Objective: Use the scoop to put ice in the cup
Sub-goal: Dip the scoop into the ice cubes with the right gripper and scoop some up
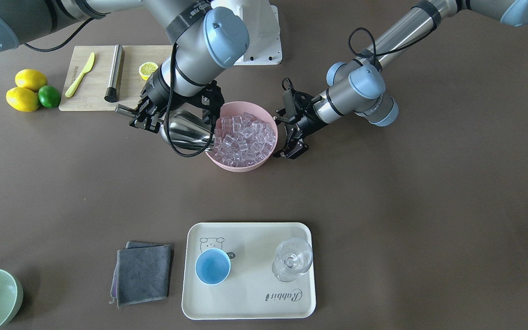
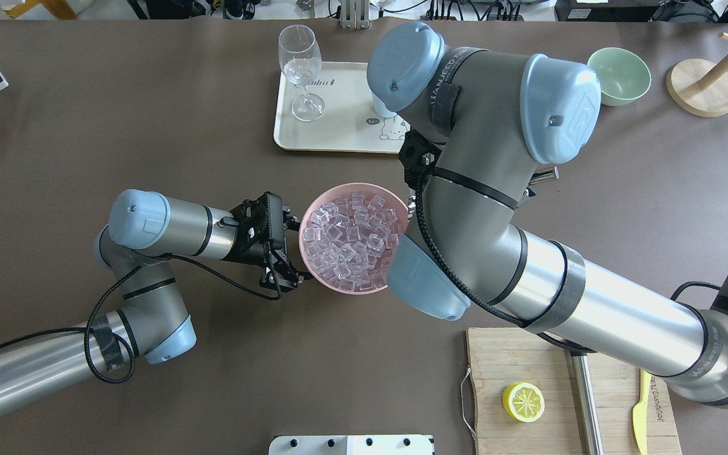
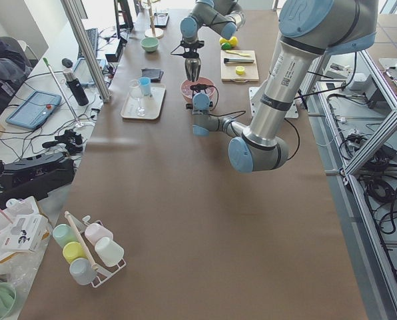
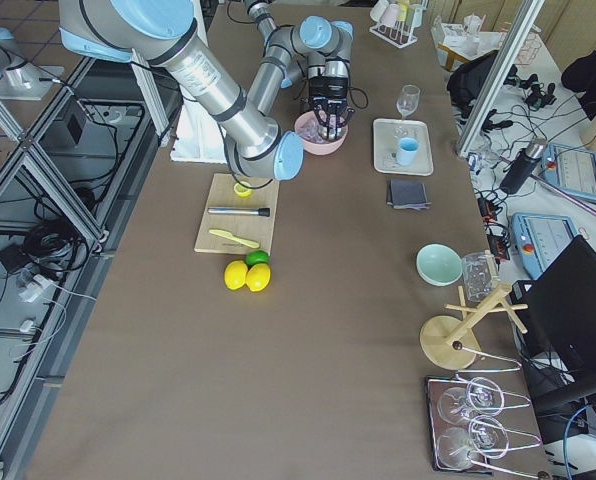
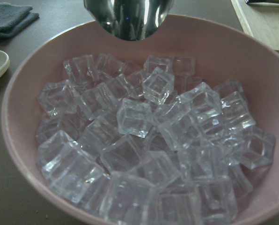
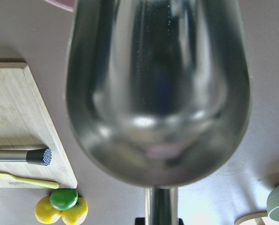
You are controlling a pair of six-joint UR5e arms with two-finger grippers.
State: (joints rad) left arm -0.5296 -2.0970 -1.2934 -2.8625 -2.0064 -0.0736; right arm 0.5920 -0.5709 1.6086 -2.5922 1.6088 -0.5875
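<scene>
You have the right gripper [image 1: 141,116] clamped on the straight handle of the scoop [image 1: 184,132], which slopes down from the robot's right toward the pink bowl [image 1: 241,166]. Its rounded trough points at the bowl and its front lip sits at the rim. From the right wrist camera the polished trough fills most of the view. The ice [image 1: 244,137] is heaped in that pink bowl, which stands in the middle of the table. The left gripper [image 2: 289,251] sits just beside the bowl on the robot's left. Its fingers are spread apart, with nothing between them, and face the bowl's outer wall; you cannot tell whether they touch it. The cup [image 1: 212,266] stands upright on the cream tray [image 1: 250,298] on the far side of the table from the robot, well apart from the bowl. A clear wine glass [image 1: 292,260] stands on the same tray, toward the robot's left. A folded grey cloth [image 1: 144,273] lies just beside the tray on the robot's right. Near the robot on its right is a wooden cutting board [image 1: 94,98]. It carries a yellow knife [image 1: 80,74], a steel cylinder with a black tip [image 1: 114,73] and a lemon half [image 1: 148,70].
</scene>
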